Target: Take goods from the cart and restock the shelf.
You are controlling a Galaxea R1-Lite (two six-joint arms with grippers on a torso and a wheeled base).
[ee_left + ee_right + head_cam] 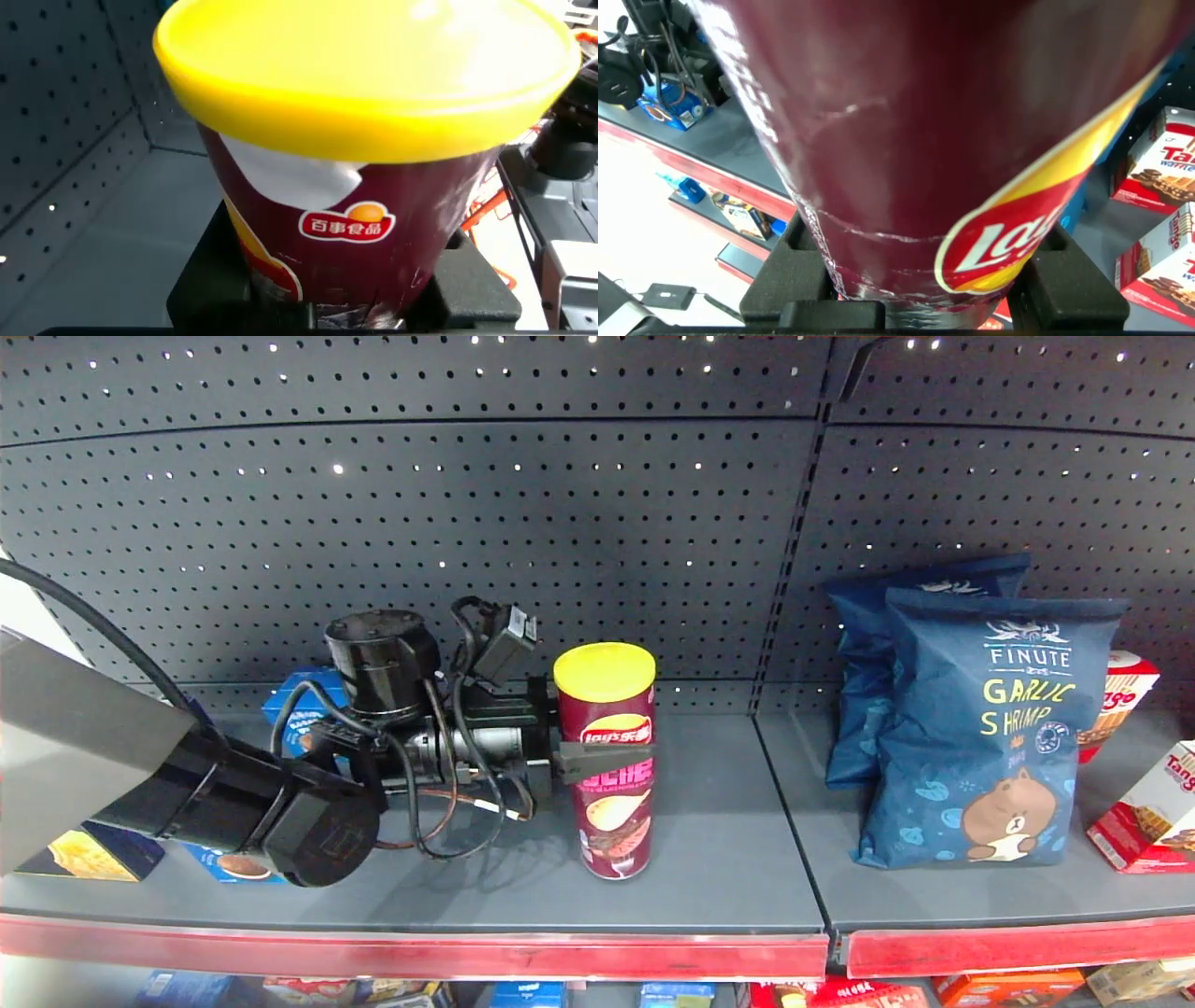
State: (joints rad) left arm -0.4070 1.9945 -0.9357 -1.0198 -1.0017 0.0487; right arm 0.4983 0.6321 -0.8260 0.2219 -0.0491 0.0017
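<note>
A maroon chip can (pixel 611 826) with a yellow lid stands upright on the grey shelf (pixel 719 859), near its middle. My left gripper (pixel 614 742) reaches in from the left and is shut on the can's upper half, with one finger across the label. In the left wrist view the same can (pixel 355 168) sits between the black fingers (pixel 201 289) of the left gripper (pixel 346 294). My right gripper (pixel 915 294) is shut on a second maroon chip can (pixel 924 121), held off the shelf.
Two blue garlic shrimp bags (pixel 980 737) stand to the right of the can, with red wafer boxes (pixel 1148 812) beyond them. Blue boxes (pixel 294 709) and a dark box (pixel 93 854) lie behind and under my left arm. Bare shelf lies between can and bags.
</note>
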